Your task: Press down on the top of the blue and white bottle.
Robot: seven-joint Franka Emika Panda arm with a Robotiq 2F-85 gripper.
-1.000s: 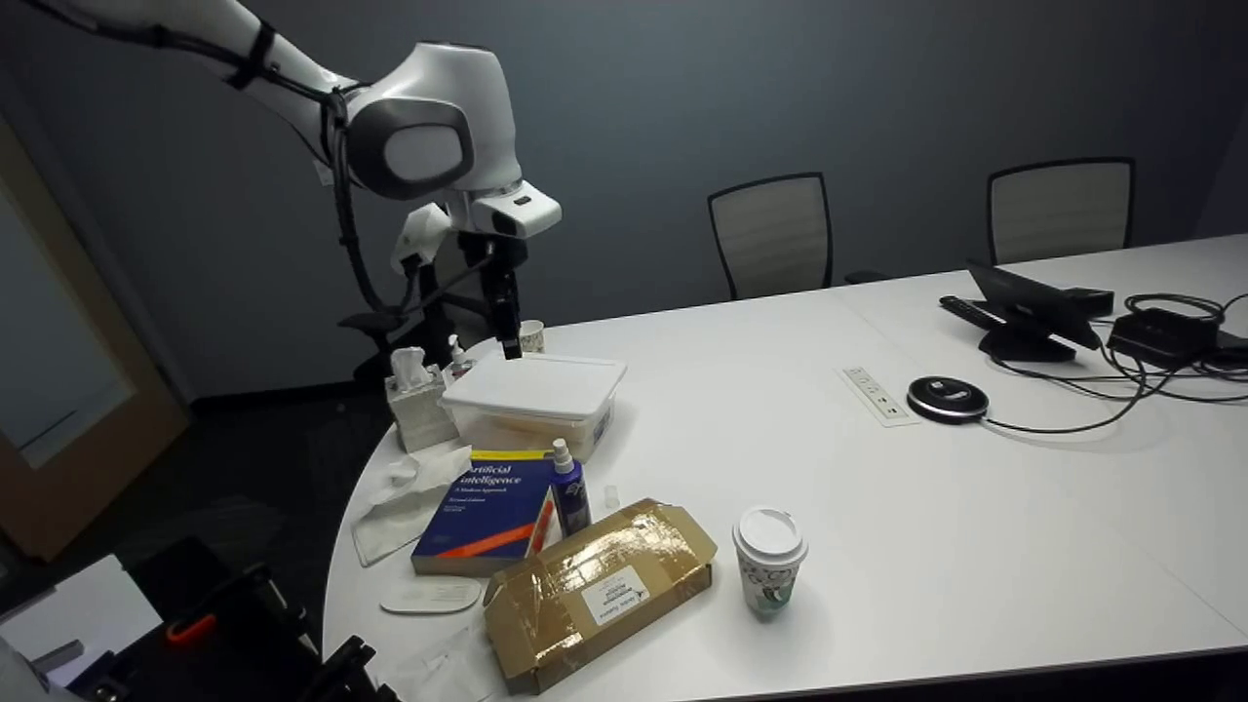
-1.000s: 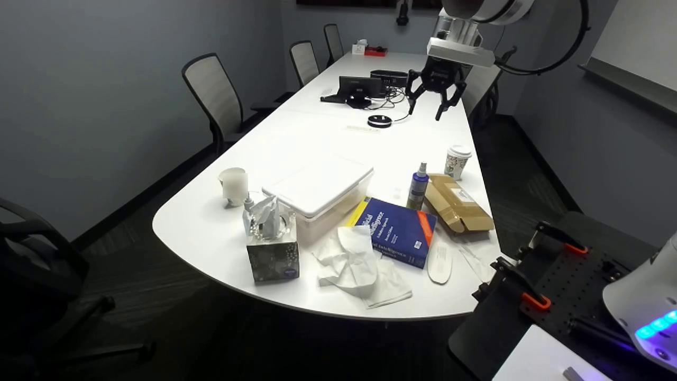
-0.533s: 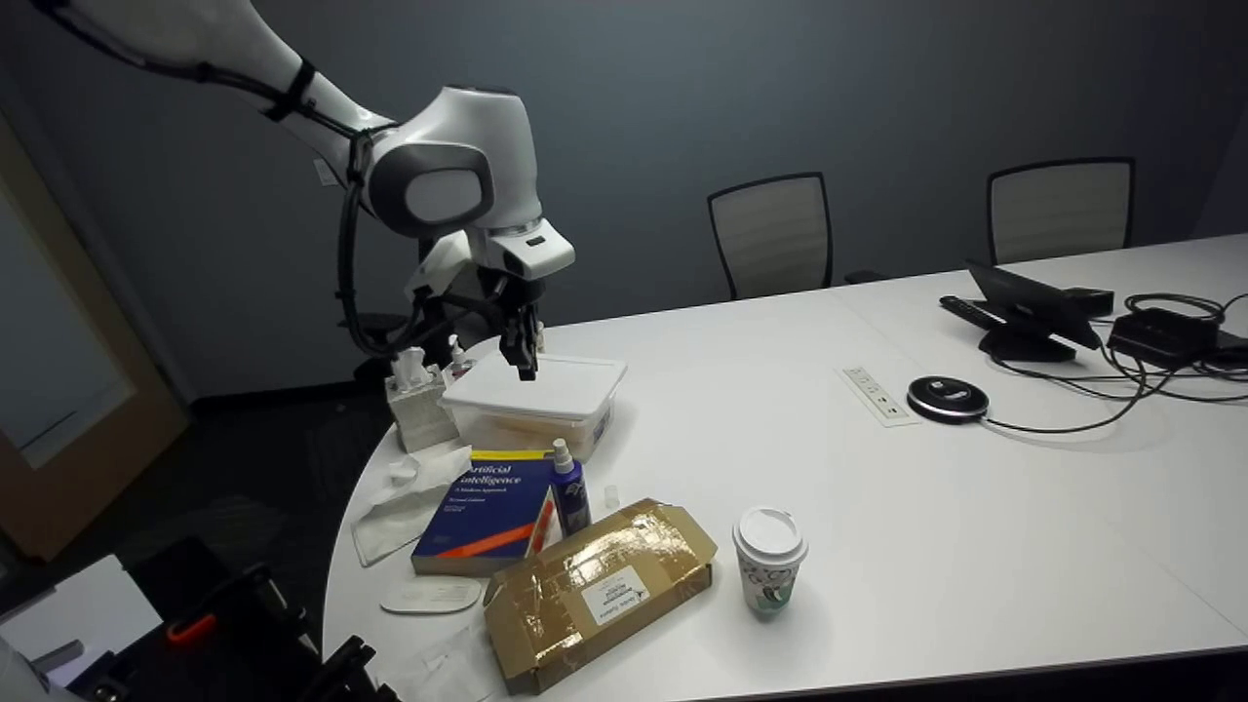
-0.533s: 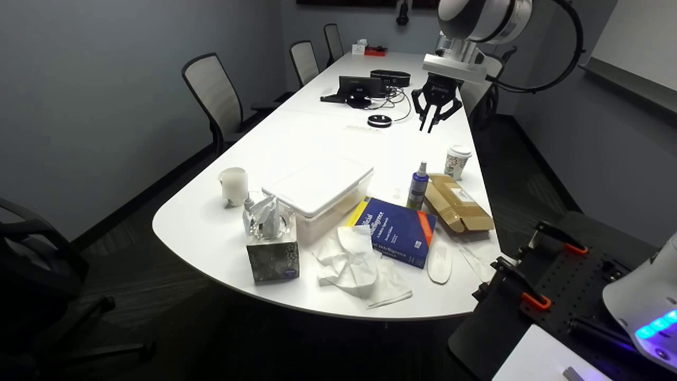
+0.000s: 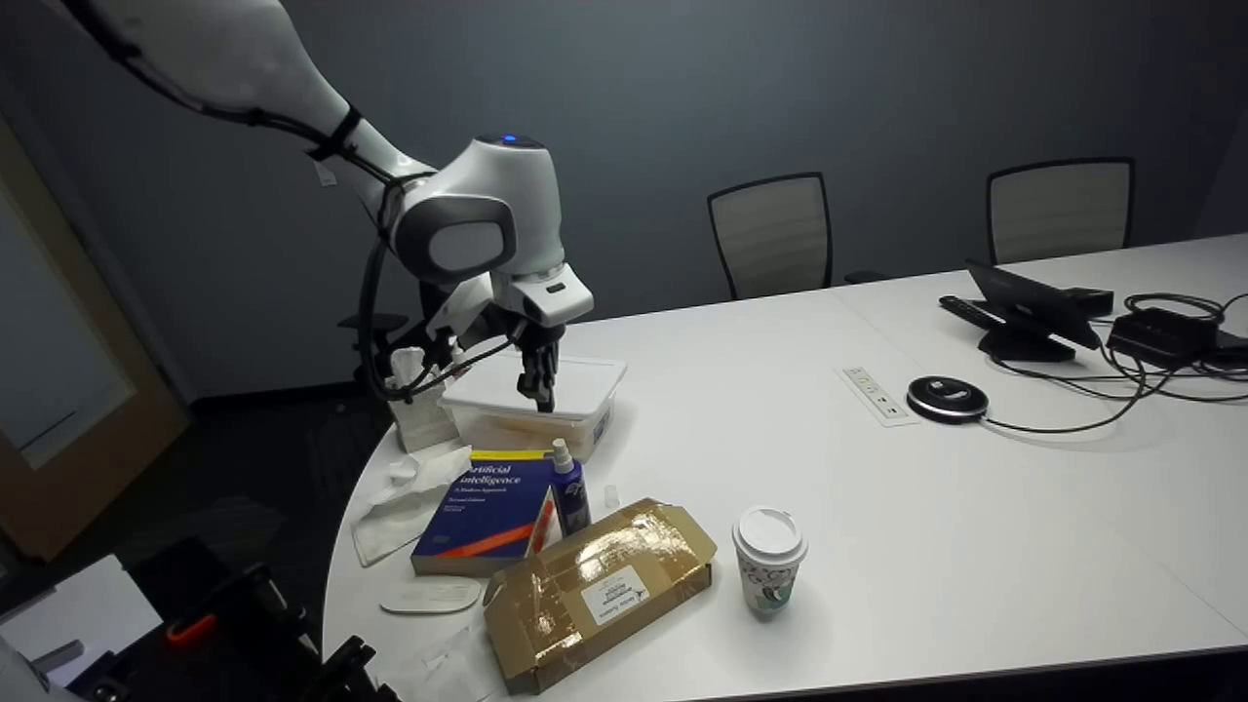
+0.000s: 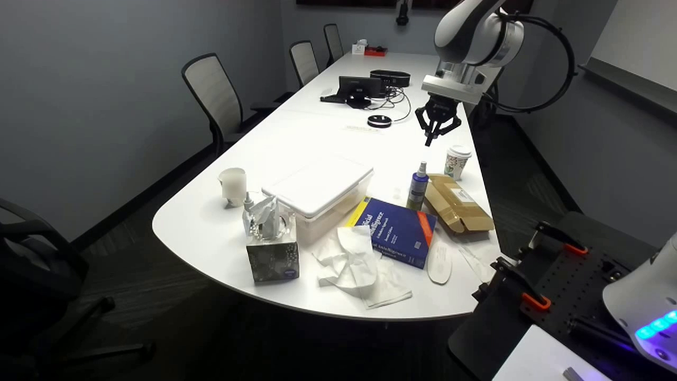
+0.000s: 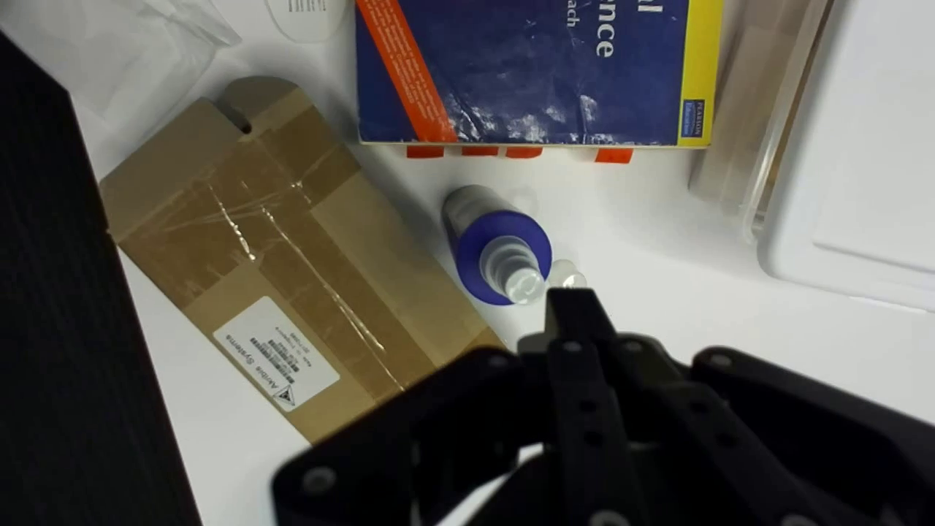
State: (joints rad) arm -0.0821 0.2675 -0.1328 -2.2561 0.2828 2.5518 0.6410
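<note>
The blue and white bottle (image 6: 418, 189) stands upright on the table, its white spray top (image 5: 561, 453) uppermost, in both exterior views. From above, the wrist view shows its blue shoulder (image 7: 467, 256) and pale tip (image 7: 524, 285). My gripper (image 6: 429, 142) hangs in the air higher than the bottle and apart from it. Its fingers are together with nothing between them. Seen from the wrist, the fingertips (image 7: 577, 296) appear just beside the bottle's tip, over a small clear cap (image 7: 566, 272) on the table.
Close by the bottle lie a taped cardboard box (image 5: 600, 595) and a thick blue book (image 5: 492, 512). A lidded plastic box (image 6: 322, 185) is behind the book. A lidded paper cup (image 5: 770, 561) stands past the cardboard box. A tissue box (image 6: 273, 259) sits near the table's rounded end.
My gripper has gone from wide open to shut. The arm has come down, closer to the bottle. Bottle, book and boxes have stayed in place.
</note>
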